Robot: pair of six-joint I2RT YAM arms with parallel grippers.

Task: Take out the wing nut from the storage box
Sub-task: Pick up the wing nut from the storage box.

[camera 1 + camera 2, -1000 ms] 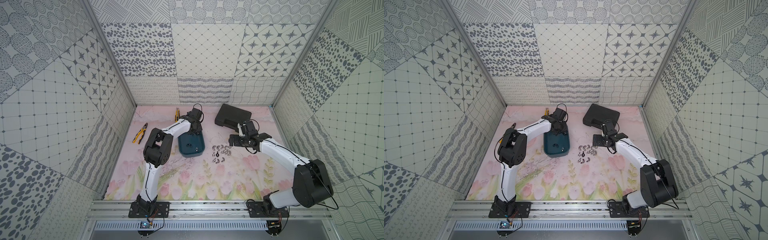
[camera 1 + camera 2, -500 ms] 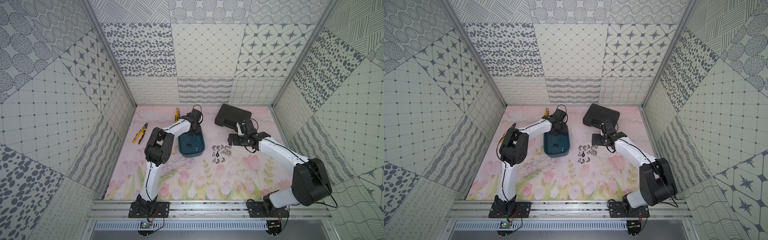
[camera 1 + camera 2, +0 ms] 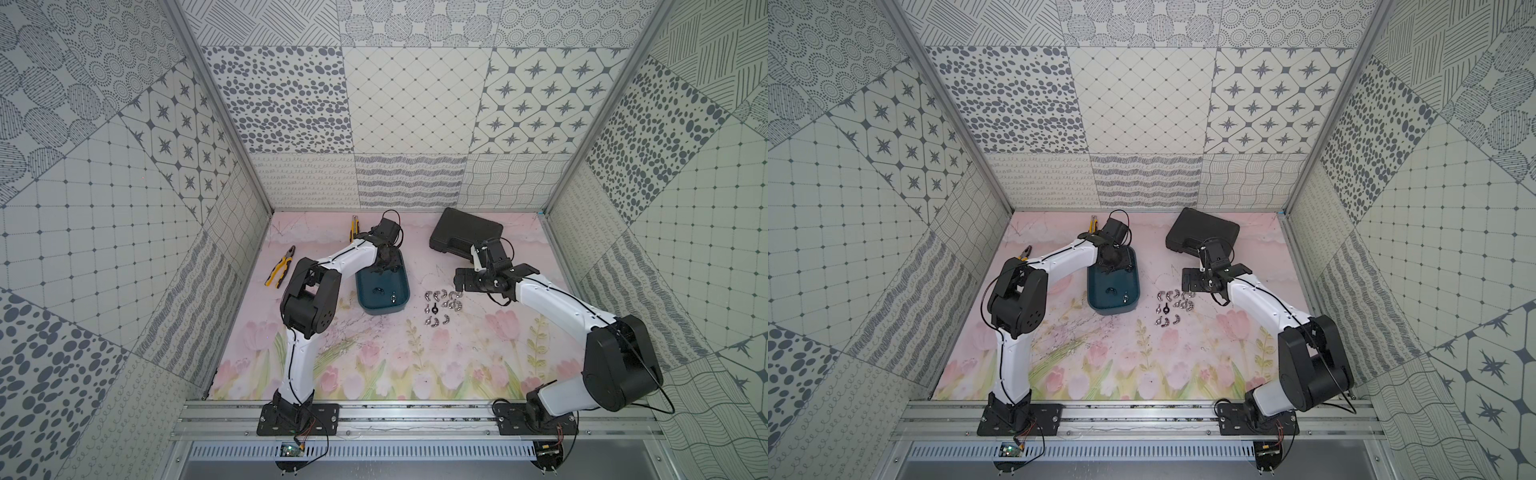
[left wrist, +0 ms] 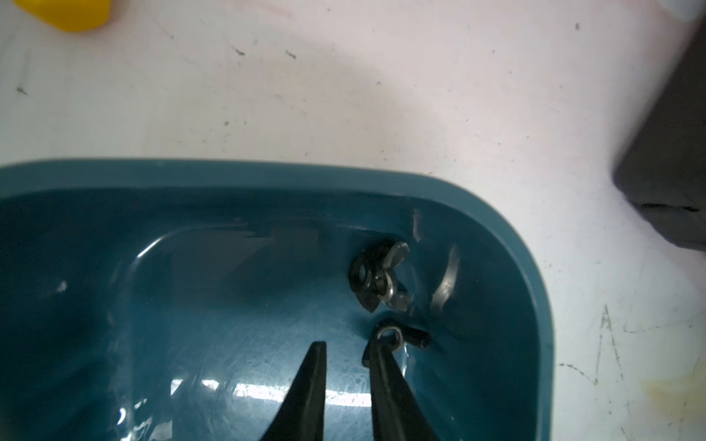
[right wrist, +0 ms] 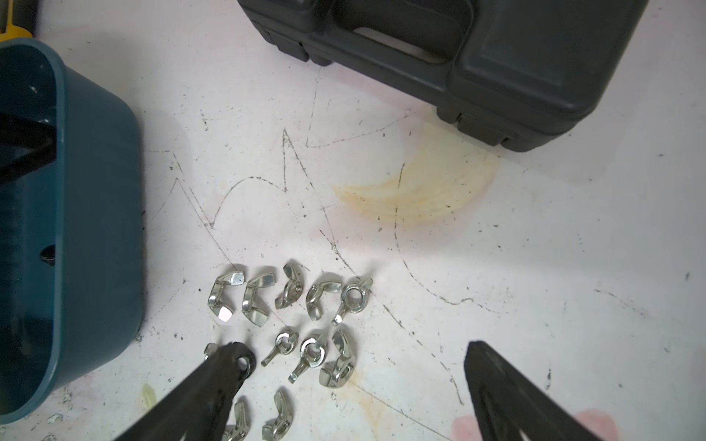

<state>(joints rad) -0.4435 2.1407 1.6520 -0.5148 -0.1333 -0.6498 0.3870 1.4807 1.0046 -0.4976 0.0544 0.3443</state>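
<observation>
Left gripper (image 4: pixel 353 343) at 12 o'clock end of box (image 4: pixel 267 175): barely parted, empty, near wing nut (image 4: pixel 378 282). Right gripper (image 5: pixel 355 349) spread wide, empty.

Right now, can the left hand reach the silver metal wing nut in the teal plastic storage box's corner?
Probably yes: left hand sits inside the storage box, wing nut just ahead, nothing between.

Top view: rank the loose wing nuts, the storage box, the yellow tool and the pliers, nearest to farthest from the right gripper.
1. The loose wing nuts, just below the right gripper.
2. The storage box, beside them, leftward.
3. The yellow tool, behind the box at the back.
4. The pliers, far left.
</observation>
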